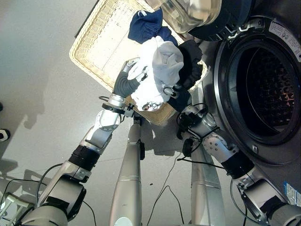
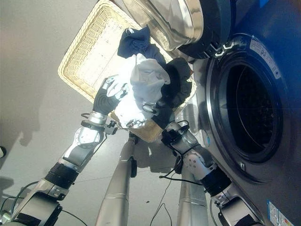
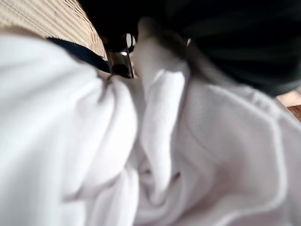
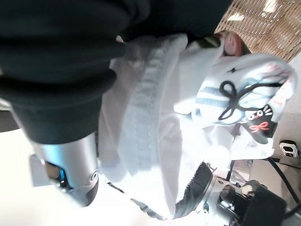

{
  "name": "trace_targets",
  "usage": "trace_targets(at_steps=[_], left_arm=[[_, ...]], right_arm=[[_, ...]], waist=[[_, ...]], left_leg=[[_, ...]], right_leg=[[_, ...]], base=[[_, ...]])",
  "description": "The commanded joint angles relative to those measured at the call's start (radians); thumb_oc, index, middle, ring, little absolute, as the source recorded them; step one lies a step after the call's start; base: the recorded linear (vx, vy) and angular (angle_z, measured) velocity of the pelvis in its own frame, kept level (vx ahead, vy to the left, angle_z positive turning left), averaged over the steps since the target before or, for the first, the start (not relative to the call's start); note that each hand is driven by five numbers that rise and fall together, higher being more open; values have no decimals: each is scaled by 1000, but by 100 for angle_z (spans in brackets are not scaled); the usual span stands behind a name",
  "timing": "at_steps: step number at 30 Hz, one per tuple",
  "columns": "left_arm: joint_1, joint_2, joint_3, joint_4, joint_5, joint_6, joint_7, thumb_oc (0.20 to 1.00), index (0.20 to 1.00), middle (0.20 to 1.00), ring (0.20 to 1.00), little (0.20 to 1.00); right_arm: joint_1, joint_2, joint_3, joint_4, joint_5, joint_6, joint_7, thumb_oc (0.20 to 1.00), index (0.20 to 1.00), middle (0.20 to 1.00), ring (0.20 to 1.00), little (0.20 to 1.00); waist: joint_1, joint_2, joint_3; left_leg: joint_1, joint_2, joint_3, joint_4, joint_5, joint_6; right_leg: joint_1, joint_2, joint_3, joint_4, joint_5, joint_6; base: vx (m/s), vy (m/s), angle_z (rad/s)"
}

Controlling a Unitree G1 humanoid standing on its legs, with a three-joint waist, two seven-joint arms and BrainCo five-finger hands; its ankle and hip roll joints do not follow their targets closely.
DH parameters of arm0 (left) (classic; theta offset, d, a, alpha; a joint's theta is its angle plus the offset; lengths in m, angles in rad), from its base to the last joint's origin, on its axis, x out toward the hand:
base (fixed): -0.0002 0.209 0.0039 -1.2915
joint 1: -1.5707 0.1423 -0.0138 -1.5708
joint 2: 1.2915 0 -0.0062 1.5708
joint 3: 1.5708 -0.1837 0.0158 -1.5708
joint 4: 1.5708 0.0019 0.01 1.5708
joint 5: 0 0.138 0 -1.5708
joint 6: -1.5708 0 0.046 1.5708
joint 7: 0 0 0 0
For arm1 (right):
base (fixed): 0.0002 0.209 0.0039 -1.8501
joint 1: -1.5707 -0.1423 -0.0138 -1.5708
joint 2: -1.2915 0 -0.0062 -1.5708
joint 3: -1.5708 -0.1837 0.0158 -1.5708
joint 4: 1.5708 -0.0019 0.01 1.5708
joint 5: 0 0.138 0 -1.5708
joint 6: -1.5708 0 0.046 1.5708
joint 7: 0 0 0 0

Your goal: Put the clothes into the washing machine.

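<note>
both hands up: left hand clamped on white shirt (image 1: 157,66), right hand still open at it, over basket (image 1: 101,42). swing it right, keep grip tight, feed into washer drum (image 1: 263,80).

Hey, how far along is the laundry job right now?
Done: the washer door is open, but the drum looks empty. In hand: the left hand holds a white garment, with the right hand still open at it, above the basket. Left: load it, then the dark clothes.
</note>
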Motion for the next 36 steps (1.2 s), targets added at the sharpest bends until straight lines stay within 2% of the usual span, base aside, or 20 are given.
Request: trace_targets(at_steps=[1, 2, 9, 19, 20, 21, 23, 25, 31, 34, 35, 36], left_arm=[[-55, -19, -51, -136, 144, -61, 28, 200, 200, 200, 200, 200], [-56, -11, -53, -140, 191, -67, 51, 200, 200, 200, 200, 200], [-77, 33, -65, -173, 368, -51, 136, 200, 200, 200, 200, 200], [-86, 65, -74, -182, 462, -11, 212, 200, 200, 200, 200, 200], [-82, 65, -71, -182, 467, -1, 265, 906, 906, 906, 906, 906], [-79, 63, -66, -174, 468, -2, 289, 1000, 1000, 1000, 1000, 1000], [-69, 56, -55, -167, 474, 27, 370, 1000, 1000, 1000, 1000, 1000], [-55, 46, -39, -158, 466, 26, 464, 1000, 1000, 1000, 1000, 1000], [17, -52, 35, -133, 323, -68, 651, 1000, 1000, 1000, 1000, 1000], [35, -86, 58, -134, 318, -95, 716, 1000, 1000, 1000, 1000, 1000], [45, -112, 79, -141, 357, -114, 787, 1000, 1000, 1000, 1000, 1000], [46, -121, 89, -147, 367, -113, 806, 1000, 1000, 1000, 1000, 1000]], right_arm=[[-25, 62, 40, -165, 10, -44, -8, 420, 420, 420, 420, 420], [-21, 55, 39, -163, 18, -47, -9, 200, 200, 200, 200, 200], [-1, 33, 31, -168, 74, -71, -1, 200, 200, 200, 200, 200], [1, 21, 27, -182, 83, -104, -8, 200, 200, 200, 200, 200], [4, 20, 25, -182, 88, -115, -8, 200, 200, 200, 200, 200], [5, 24, 23, -180, 92, -119, -6, 200, 200, 200, 200, 200], [6, 26, 16, -176, 107, -133, -7, 200, 200, 200, 200, 200], [5, 33, 12, -170, 117, -150, -5, 200, 200, 200, 200, 200], [8, 82, -17, -151, 113, -194, -20, 200, 200, 200, 200, 200], [4, 102, -27, -144, 113, -198, -35, 200, 200, 200, 200, 200], [-1, 114, -40, -143, 118, -201, -55, 200, 200, 200, 200, 200], [-3, 119, -47, -139, 121, -203, -64, 200, 200, 200, 200, 200]], waist=[[1, 9, -20], [0, 10, -20], [0, 10, -20], [-1, 12, -20], [-1, 12, -20], [0, 12, -20], [1, 10, -20], [5, 10, -20], [16, 6, -20], [18, 4, -20], [20, 1, -20], [21, 1, -20]], left_leg=[[-8, -80, 42, 116, -126, 49], [-9, -77, 43, 116, -126, 49], [-6, -78, 43, 111, -125, 48], [-12, -74, 44, 115, -125, 44], [-11, -73, 44, 112, -124, 45], [-10, -73, 45, 110, -124, 45], [-13, -73, 42, 112, -124, 44], [-15, -72, 40, 109, -122, 44], [-20, -78, 27, 106, -121, 45], [-23, -79, 25, 107, -121, 45], [-25, -81, 25, 110, -121, 45], [-27, -82, 24, 111, -121, 44]], right_leg=[[60, 43, -35, -268, 206, 114], [58, 43, -35, -265, 204, 114], [59, 40, -38, -267, 205, 117], [53, 36, -38, -264, 207, 122], [53, 38, -37, -265, 207, 122], [55, 38, -38, -265, 206, 123], [53, 39, -37, -265, 206, 122], [51, 37, -38, -266, 206, 123], [49, 38, -43, -266, 205, 122], [47, 39, -45, -264, 204, 121], [46, 40, -47, -263, 204, 120], [45, 41, -47, -262, 204, 119]], base=[[0, 0, 0], [0, 0, 0], [0, 0, 0], [0, 0, 0], [0, 0, 0], [0, 0, 0], [0, 0, 0], [0, 0, 0], [-4, -17, 0], [0, 0, 0], [-2, -20, 3], [0, 0, 0]])
